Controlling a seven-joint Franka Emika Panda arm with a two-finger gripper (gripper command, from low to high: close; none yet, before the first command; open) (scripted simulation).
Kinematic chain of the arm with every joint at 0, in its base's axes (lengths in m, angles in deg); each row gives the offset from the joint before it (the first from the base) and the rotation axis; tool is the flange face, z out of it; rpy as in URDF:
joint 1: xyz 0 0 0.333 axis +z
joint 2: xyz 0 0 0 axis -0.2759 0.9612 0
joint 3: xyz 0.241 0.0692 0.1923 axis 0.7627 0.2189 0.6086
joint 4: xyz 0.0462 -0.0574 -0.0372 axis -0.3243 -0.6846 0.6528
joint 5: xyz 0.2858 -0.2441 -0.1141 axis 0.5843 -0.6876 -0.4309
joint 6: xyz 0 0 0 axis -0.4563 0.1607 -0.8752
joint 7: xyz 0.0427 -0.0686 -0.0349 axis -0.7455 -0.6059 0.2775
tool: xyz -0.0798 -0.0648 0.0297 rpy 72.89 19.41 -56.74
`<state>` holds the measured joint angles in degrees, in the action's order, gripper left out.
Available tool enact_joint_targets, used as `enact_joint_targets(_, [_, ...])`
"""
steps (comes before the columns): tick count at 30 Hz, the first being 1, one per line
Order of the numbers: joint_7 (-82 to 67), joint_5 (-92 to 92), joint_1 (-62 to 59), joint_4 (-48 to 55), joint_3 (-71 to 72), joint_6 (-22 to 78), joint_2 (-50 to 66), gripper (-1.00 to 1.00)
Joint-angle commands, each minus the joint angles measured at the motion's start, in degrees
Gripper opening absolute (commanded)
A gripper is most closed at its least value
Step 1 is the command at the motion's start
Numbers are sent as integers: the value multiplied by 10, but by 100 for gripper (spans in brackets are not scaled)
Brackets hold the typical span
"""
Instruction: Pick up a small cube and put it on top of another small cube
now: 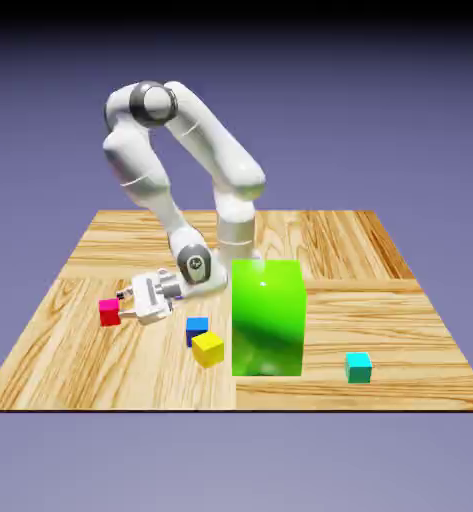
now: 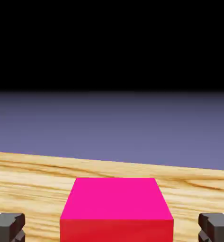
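Red-pink small plain cube (image 1: 109, 312) sat toward the exterior view's left side of the pale wood-grained bench (image 1: 310, 395), just beside the white two-finger hand (image 1: 122, 305). The hand was tipped over sideways and low, its fingers spread wide, holding nothing. In the hand view the cube lay between the two dark grey fingertips (image 2: 7, 228), with a gap on either side, its bright pink top and redder near face showing.

Nearer the middle of the bench, a small blue cube (image 1: 197, 331) stood right behind a small yellow cube (image 1: 208, 349), which was turned at an angle; whether those two touched could not be told. A tall, glossy green block (image 1: 268, 318) stood to their right in the exterior view, and a small teal cube (image 1: 358, 367) rested well apart, toward that view's right.
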<state>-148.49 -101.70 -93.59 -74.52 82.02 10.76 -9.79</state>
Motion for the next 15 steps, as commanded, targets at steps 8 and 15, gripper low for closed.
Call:
enact_joint_targets(8, [-15,-22,-22,8,4,1,11,-100])
enact_joint_targets(15, [85,123,123,-46,-22,-3,-59,-100])
